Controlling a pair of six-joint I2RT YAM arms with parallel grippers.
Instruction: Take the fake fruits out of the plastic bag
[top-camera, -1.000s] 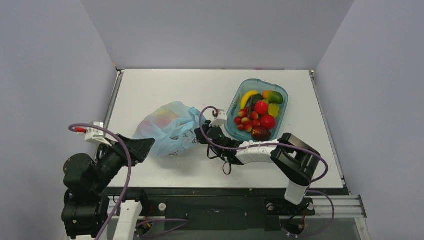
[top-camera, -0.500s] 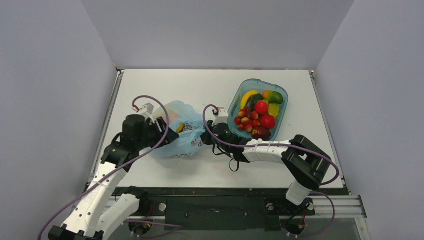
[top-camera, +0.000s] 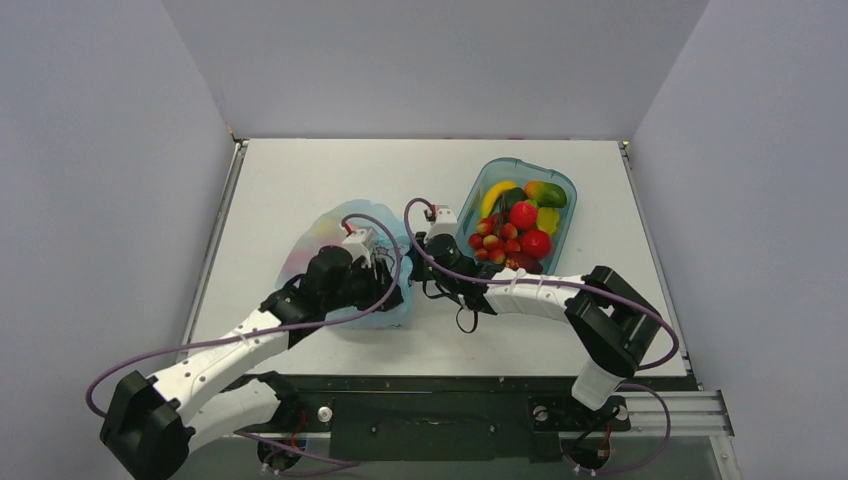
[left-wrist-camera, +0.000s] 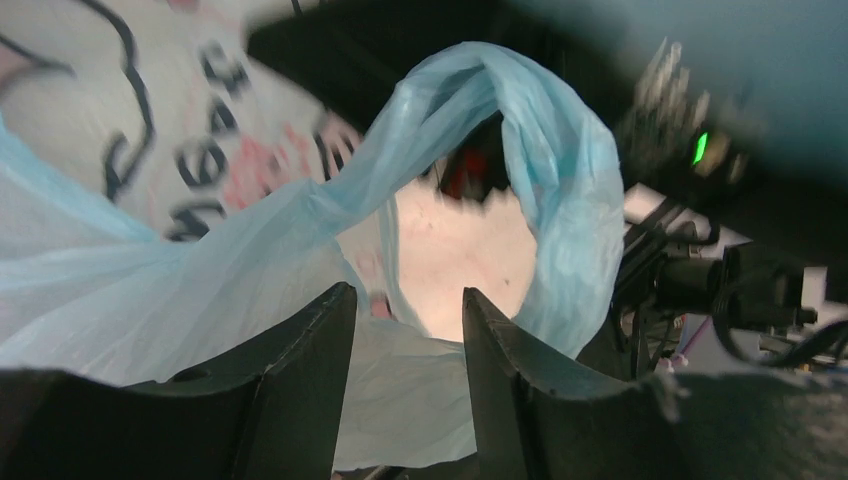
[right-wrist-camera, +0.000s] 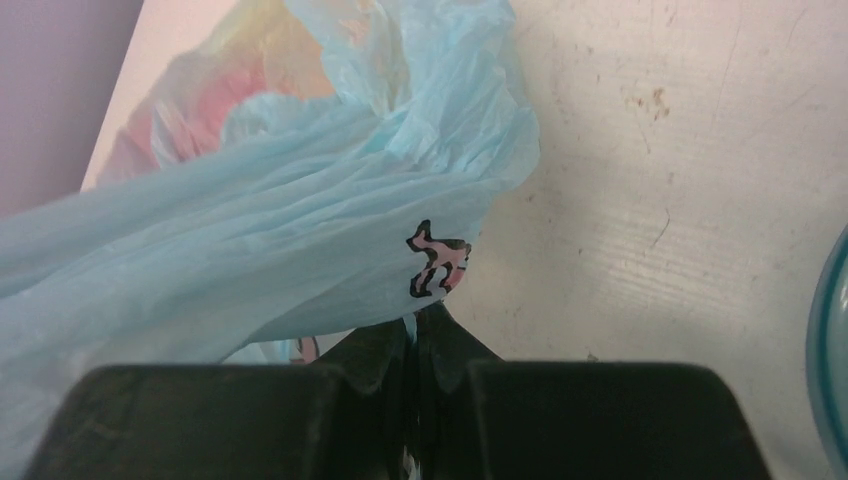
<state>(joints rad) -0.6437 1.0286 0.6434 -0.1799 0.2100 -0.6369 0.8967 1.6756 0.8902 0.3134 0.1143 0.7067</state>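
- Light-blue, thin, crinkly translucent plastic carrier bag (top-camera: 325, 235) lay on the white table (top-camera: 300, 170) between your two arms; the small glossy plastic fake fruits (right-wrist-camera: 215, 95) were inside it, showing only as reddish and yellow tints through the film
- Your right gripper (right-wrist-camera: 412, 325) was clamped tight on a fold of the bag's film
- Your left gripper (left-wrist-camera: 407, 293) stood partly open, blue film lying in the gap and the bag's loop handle (left-wrist-camera: 540, 170) arching just ahead; no fruit sat between its jaws
- Likely trouble: closing there would have pinched only film, not fruit
- With both grippers on such thin plastic, pulling them apart could have torn it or dragged the whole bag, fruits and all
- The mouth looked slack, so it could have collapsed over your left fingers
- The wrists were near each other, so a clash or a cable snag was possible
- Writing: blurred black letters (left-wrist-camera: 205, 165) on the bag seemed to read "Sweet"; a small black-and-pink cartoon figure (right-wrist-camera: 437, 268) was printed nearby; no brand was legible
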